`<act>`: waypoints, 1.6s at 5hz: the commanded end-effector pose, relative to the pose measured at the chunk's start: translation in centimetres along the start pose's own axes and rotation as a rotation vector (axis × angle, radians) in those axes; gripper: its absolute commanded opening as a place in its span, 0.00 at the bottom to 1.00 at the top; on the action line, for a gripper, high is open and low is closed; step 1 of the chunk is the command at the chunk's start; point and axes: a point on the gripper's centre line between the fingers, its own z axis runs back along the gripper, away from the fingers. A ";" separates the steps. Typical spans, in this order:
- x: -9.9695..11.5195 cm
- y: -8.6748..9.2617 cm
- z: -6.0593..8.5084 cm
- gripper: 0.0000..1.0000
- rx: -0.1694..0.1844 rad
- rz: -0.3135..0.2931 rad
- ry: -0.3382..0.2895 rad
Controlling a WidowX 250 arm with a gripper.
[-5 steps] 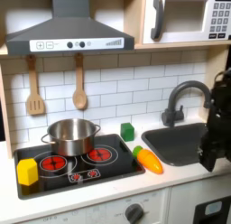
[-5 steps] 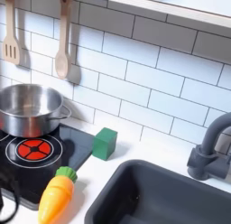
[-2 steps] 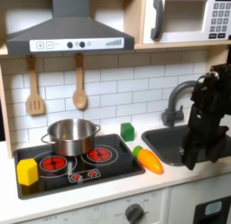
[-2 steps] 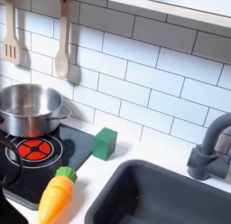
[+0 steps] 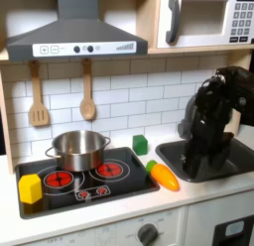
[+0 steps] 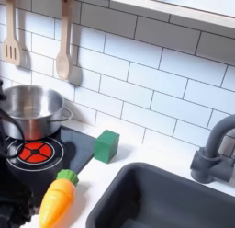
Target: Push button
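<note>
Claw [image 5: 190,171] is seen in first exterior view, pointed down over sink [image 5: 230,163], just right of carrot [image 5: 163,176]; fingers too dark and blurred, so open or closed can't be told, nothing seen held. Carrot lies on counter betw. stove [image 5: 127,183] and sink, w/ green block [image 5: 141,144] behind it. Buttons [image 5: 91,192] sit at stove front edge, well left of claw. Pot [image 5: 77,148] rests on stove, yellow block [image 5: 31,187] at its left corner.
</note>
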 end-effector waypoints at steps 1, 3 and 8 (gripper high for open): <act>2.7 0.7 0.1 1.00 0.005 -0.003 -0.054; 5.8 1.8 0.8 1.00 0.013 0.001 -0.120; 12.8 5.1 3.3 0.00 0.017 0.039 -0.339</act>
